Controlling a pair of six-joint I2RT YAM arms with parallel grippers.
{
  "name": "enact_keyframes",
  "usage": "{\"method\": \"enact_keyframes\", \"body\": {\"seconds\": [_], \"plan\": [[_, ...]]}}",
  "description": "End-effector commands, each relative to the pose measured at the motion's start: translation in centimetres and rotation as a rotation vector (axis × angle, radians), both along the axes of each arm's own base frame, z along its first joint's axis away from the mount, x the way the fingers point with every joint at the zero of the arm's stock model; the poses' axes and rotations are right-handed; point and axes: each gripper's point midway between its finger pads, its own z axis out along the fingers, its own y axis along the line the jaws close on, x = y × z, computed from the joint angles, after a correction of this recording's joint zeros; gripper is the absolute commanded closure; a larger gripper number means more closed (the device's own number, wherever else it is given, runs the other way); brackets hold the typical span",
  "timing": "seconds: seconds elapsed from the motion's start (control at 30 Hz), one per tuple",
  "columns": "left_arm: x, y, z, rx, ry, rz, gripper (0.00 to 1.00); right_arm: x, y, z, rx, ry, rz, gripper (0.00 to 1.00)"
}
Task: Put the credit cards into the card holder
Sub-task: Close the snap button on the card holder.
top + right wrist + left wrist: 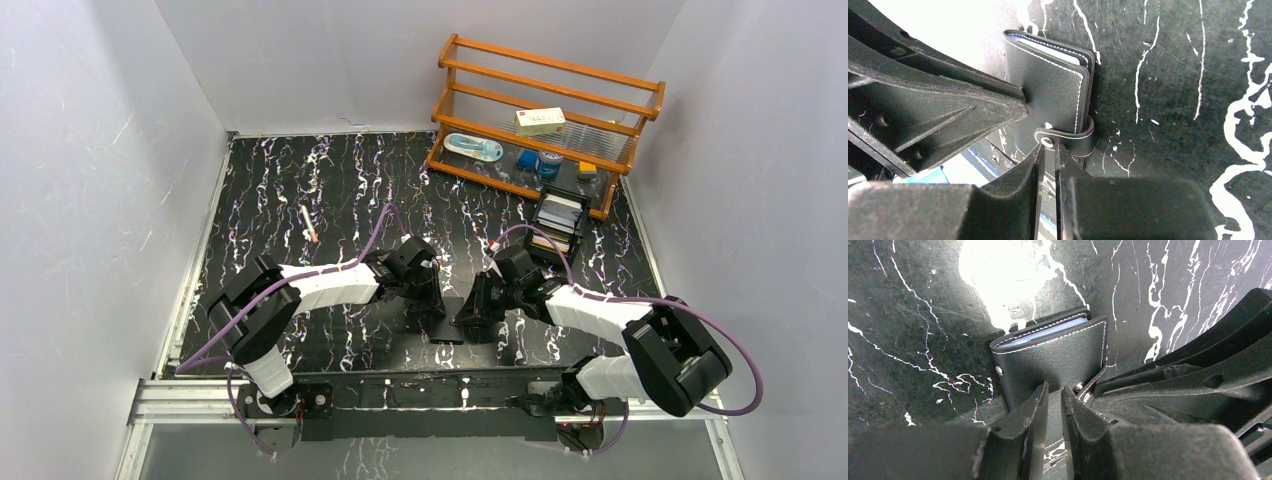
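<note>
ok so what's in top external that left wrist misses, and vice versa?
Only top external: the wooden rack at back right, the black box with cards in front of it, and a pencil-like stick on the left. Only left wrist: on the card holder, white stitching and a silvery-blue edge inside its top. Both: the marbled table, and the left pincer and right pincer closed on the card holder.

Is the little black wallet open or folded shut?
Folded shut: the card holder has its covers together and its tab wrapped round the edge.
</note>
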Motion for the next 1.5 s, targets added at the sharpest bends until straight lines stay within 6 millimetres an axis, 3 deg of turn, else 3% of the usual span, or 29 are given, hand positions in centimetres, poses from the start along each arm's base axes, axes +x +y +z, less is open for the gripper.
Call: {"method": "enact_keyframes", "body": {"seconds": [0.0,0.63,1.13,1.47], "plan": [[-0.9,3.5,-3.5,0.18,0.028,0.025,0.83,1.6,0.9,0.9,0.004,-0.047,-0.015,0.79],[-0.7,2.9,0.0,0.111,-0.006,0.04,0.77,2.0,0.4,1.5,-0.05,-0.071,-0.045,0.79],[-1.5,3.5,-0.8,0.15,0.026,0.003,0.68,1.4,0.3,2.3,-0.068,-0.093,-0.02,0.76],[-1.3,3.7,0.2,0.168,0.014,0.0,0.63,1.2,0.8,2.7,-0.076,-0.105,-0.011,0.75]]}}
